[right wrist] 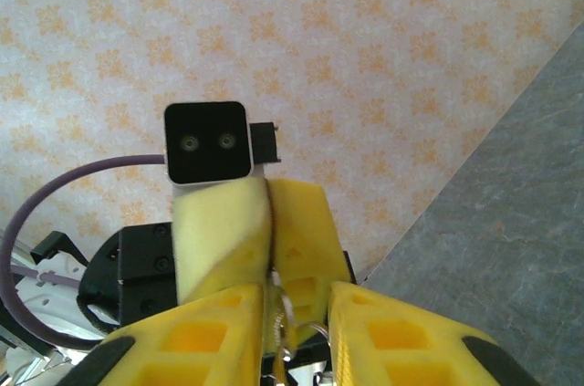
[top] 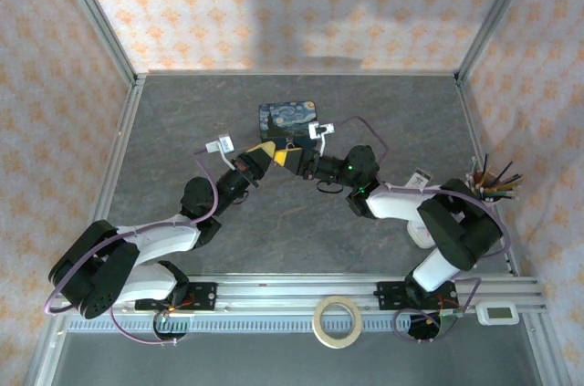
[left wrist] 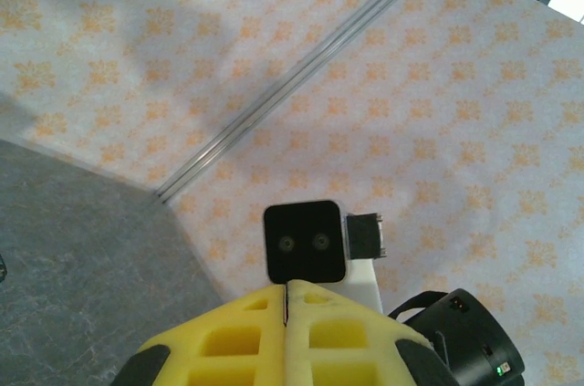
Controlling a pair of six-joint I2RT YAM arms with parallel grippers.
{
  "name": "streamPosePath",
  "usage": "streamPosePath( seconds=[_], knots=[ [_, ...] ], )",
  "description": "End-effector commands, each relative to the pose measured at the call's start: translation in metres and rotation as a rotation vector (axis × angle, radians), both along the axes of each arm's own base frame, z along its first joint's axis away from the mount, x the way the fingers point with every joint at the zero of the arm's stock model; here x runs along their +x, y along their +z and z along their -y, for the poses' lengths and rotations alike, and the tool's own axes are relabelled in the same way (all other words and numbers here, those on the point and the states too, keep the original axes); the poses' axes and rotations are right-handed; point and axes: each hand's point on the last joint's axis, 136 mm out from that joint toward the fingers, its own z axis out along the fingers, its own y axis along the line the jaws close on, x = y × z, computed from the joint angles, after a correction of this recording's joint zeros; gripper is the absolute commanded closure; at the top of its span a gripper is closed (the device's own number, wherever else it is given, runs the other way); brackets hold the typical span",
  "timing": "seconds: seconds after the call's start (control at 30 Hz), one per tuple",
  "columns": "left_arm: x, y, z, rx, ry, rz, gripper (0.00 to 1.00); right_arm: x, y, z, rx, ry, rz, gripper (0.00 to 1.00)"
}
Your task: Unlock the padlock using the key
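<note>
Near the tin [top: 287, 117], with the key [left wrist: 286, 302] clenched in left fingers [left wrist: 228, 340] and the padlock [right wrist: 288, 318] in right fingers [right wrist: 201, 340], either could be dislodged by a misaligned thrust.

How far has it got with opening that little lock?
Picking up looks done: left hand and right hand meet tip to tip above the grey table. In hand: the left pinches a thin sliver, likely the tiny metal key; the right grips something silvery, likely the tiny black padlock's shackle. Left: turning it open.
</note>
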Motion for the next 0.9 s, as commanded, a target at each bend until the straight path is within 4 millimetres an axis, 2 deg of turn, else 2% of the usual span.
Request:
streamPosePath(
  seconds=[0.0, 0.13, 0.23, 0.4, 0.43, 0.5, 0.53, 0.57, 0.73, 0.87],
  knots=[
    [-0.006, 0.014, -0.002, -0.044, 0.0, 0.047, 1.0, -0.008, 0.013, -0.003, 0.05, 0.039, 0.039, 0.76],
    [-0.006, 0.015, -0.003, -0.046, 0.001, 0.048, 1.0, -0.007, 0.011, -0.004, 0.055, 0.041, 0.027, 0.82],
    [-0.006, 0.015, -0.003, -0.046, 0.003, 0.044, 1.0, -0.006, 0.011, -0.004, 0.056, 0.032, 0.026, 1.0],
    [-0.005, 0.013, -0.006, -0.057, 0.017, 0.03, 1.0, 0.005, 0.008, 0.005, 0.054, -0.033, 0.021, 1.0],
    [-0.004, 0.011, -0.009, -0.057, 0.033, 0.022, 0.88, 0.009, 0.005, 0.008, 0.047, -0.052, 0.014, 1.0],
    [0.001, 0.005, -0.017, -0.046, 0.085, -0.004, 0.47, 0.015, -0.003, 0.013, 0.026, -0.078, 0.002, 1.0],
    [0.006, -0.001, -0.023, -0.033, 0.129, -0.035, 0.3, 0.019, -0.009, 0.015, 0.002, -0.096, -0.006, 1.0],
    [0.013, -0.01, -0.03, -0.013, 0.179, -0.077, 0.22, 0.024, -0.018, 0.018, -0.032, -0.123, -0.016, 1.0],
    [0.037, -0.053, -0.06, 0.097, 0.352, -0.265, 0.2, 0.053, -0.073, 0.043, -0.289, -0.306, -0.069, 1.0],
    [0.051, -0.087, -0.057, 0.232, 0.375, -0.39, 0.21, 0.069, -0.109, 0.076, -0.494, -0.45, -0.095, 1.0]
  ],
)
